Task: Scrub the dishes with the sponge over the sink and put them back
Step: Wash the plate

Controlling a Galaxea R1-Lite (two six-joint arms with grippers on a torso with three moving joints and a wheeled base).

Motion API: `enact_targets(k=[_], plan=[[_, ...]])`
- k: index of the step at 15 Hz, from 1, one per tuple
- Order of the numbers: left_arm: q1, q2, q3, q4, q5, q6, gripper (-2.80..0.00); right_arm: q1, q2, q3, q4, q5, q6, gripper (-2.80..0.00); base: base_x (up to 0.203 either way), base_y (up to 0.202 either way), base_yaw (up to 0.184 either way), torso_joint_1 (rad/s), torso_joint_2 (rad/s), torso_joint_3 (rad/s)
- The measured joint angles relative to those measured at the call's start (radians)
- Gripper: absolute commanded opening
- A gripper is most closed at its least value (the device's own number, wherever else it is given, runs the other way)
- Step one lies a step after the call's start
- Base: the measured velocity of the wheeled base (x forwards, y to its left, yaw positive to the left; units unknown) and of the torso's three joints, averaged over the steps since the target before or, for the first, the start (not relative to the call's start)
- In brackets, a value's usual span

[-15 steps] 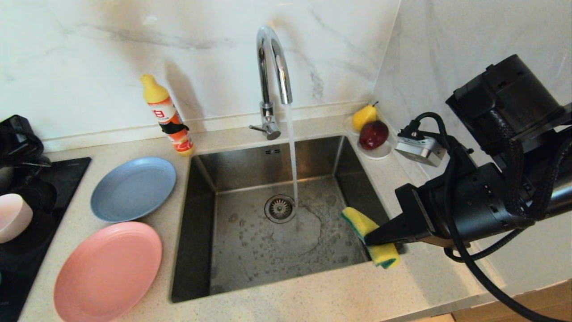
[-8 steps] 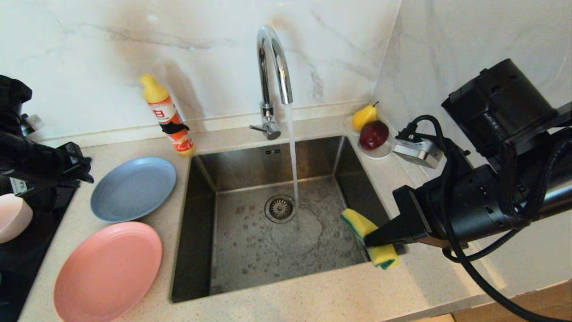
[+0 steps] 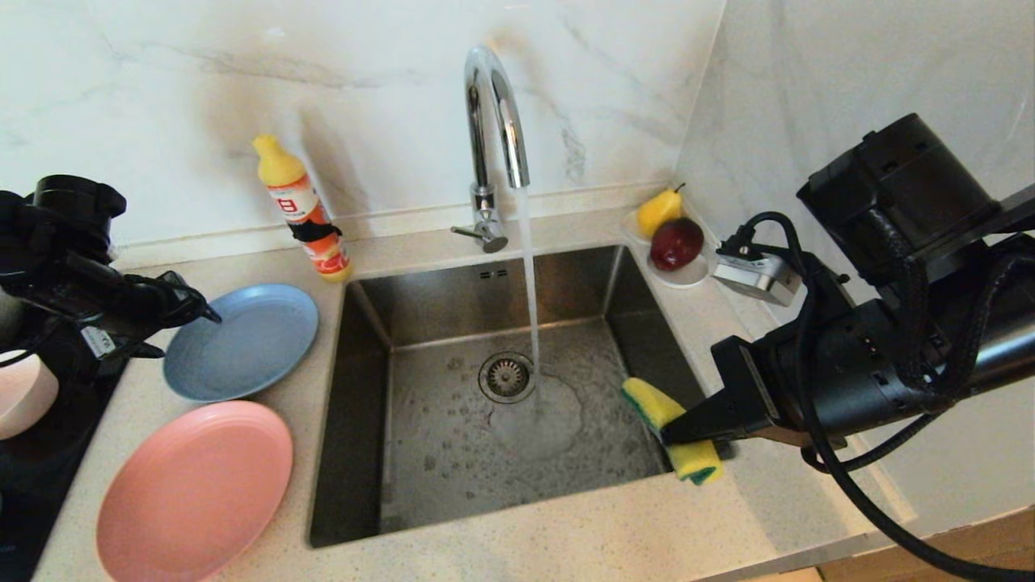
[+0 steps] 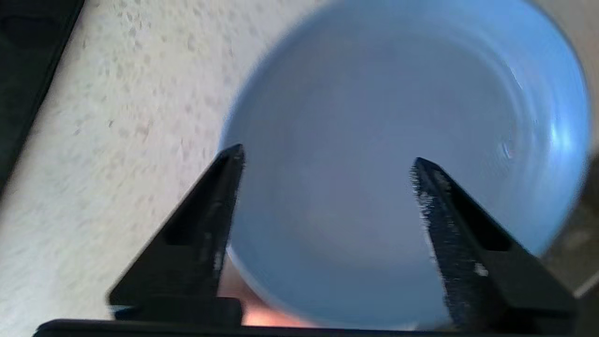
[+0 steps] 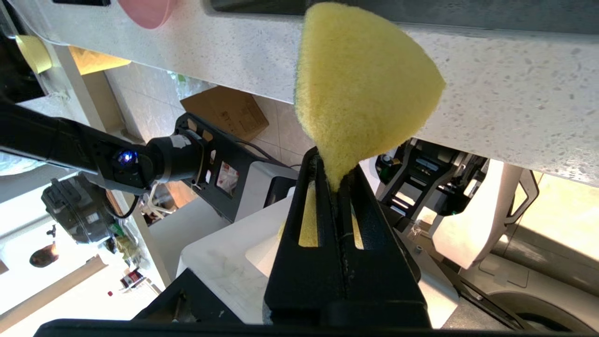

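Observation:
The grey-blue plate (image 3: 251, 339) lies on the counter left of the sink (image 3: 364, 420). My left gripper (image 3: 190, 331) hovers open over that plate's left rim. In the left wrist view the plate (image 4: 398, 140) fills the space between and beyond the spread fingers of the left gripper (image 4: 327, 155), which hold nothing. The pink plate (image 3: 194, 493) lies nearer, and a pale pink bowl (image 3: 20, 392) shows at the far left edge. My right gripper (image 3: 671, 436) is shut on the yellow and green sponge (image 3: 651, 404) over the sink's right front corner. The right wrist view has the sponge (image 5: 365, 79) pinched at its waist.
Water runs from the chrome tap (image 3: 489, 105) into the basin beside the drain (image 3: 507, 376). An orange detergent bottle (image 3: 303, 210) stands behind the blue plate. A white saucer (image 3: 687, 275) with a pear and a red fruit sits at the back right. A black hob (image 3: 32, 477) borders the left.
My left arm has swung in from the left edge to the blue plate's rim, and its jaws have opened. The right gripper and the sponge have stayed in place.

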Motion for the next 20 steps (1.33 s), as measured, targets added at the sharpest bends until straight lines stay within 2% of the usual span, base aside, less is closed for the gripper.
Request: enact_targets(k=[8,14,17,20], plan=[[0.026,0.093,-0.050,0.000,-0.005,-0.021,0.00,-0.009,-0.001,0.021,0.000,0.000,0.000,-2.80,0.000,0.000,0.000,0.000,0.00,0.000],[0.030,0.081,-0.087,0.013,-0.006,-0.048,0.00,-0.013,0.000,0.021,0.000,0.001,0.000,-2.80,0.000,0.000,0.000,0.000,0.00,0.000],[0.030,0.038,-0.134,0.055,0.004,-0.046,0.00,-0.013,-0.002,0.019,0.000,0.001,0.000,-2.80,0.000,0.000,0.000,0.000,0.00,0.000],[0.060,0.025,-0.176,0.108,0.015,-0.029,0.00,-0.012,-0.005,0.019,0.000,0.001,0.000,-2.80,0.000,0.000,0.000,0.000,0.00,0.000]])
